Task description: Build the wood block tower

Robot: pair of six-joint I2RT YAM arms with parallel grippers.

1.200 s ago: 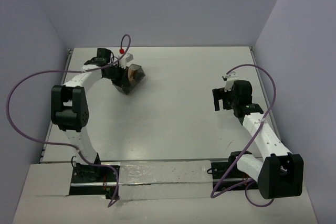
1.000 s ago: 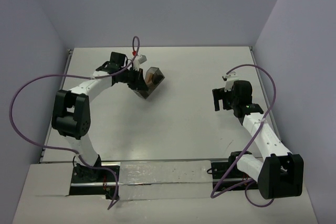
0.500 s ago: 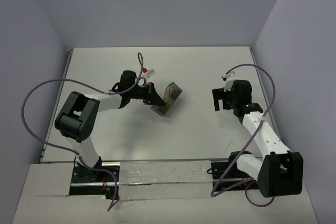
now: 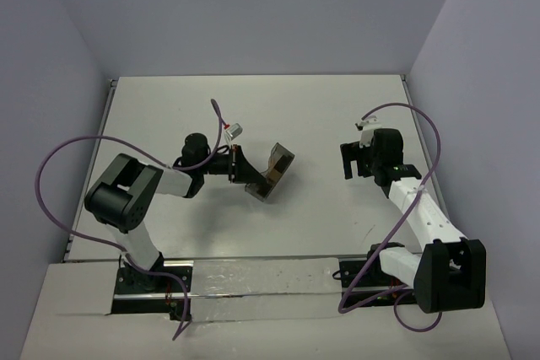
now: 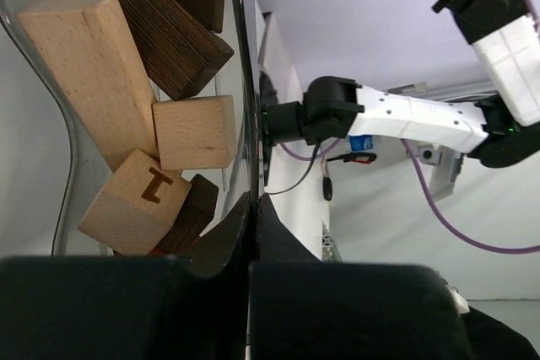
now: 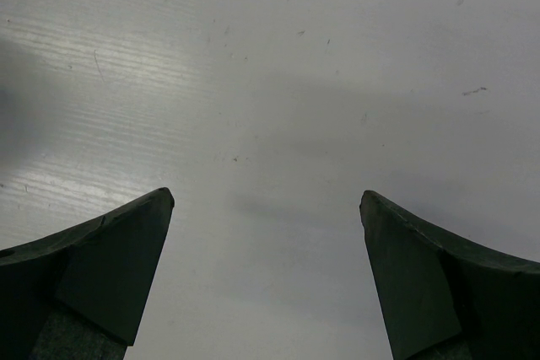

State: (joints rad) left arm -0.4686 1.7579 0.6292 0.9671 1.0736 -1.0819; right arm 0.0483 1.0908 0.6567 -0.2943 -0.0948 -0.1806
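The left pincer (image 5: 253,242) is clamping together on the thin wall of a clear box (image 4: 281,158), holding it tilted near the middle of the bench (image 4: 321,124). Inside the box, tan and dark blocks (image 5: 194,132) are lying jumbled against that wall, touching one another and not stacked. Farther right, well apart from the box, the right pincer (image 6: 266,198) is hanging above the bench with its fingers spread wide apart.

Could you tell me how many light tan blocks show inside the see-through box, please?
3: a long block upper left, a plain cube beside it, a marked cube lowest. More may be hidden.
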